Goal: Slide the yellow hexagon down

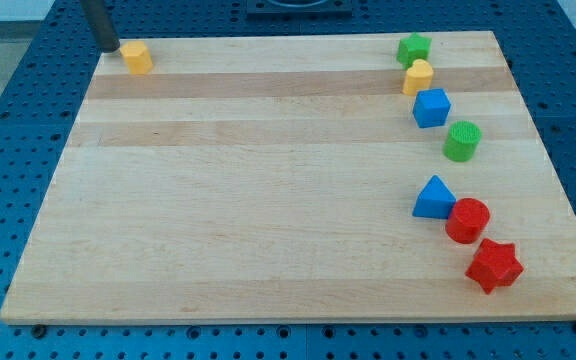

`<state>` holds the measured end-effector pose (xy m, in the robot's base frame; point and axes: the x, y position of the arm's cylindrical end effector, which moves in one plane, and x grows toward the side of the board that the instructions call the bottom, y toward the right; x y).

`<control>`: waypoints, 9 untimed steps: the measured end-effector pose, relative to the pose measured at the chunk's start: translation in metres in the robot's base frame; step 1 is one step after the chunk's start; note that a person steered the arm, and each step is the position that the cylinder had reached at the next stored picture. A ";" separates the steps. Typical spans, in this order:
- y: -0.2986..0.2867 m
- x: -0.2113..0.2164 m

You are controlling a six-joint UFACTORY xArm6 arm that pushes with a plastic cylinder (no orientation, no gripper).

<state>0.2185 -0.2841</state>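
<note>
The yellow hexagon (137, 56) sits at the top left corner of the wooden board (268, 200). My tip (111, 48) is just to the hexagon's left, close beside it at the board's top edge; I cannot tell if they touch. The rod rises out of the view's top.
Down the board's right side lie a green star (414, 47), a yellow rounded block (418, 76), a blue cube (431, 107), a green cylinder (462, 141), a blue triangle (434, 198), a red cylinder (467, 220) and a red star (493, 265). Blue perforated table surrounds the board.
</note>
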 end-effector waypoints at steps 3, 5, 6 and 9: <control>0.036 0.006; 0.055 0.027; 0.086 0.027; 0.130 0.066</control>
<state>0.2850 -0.1538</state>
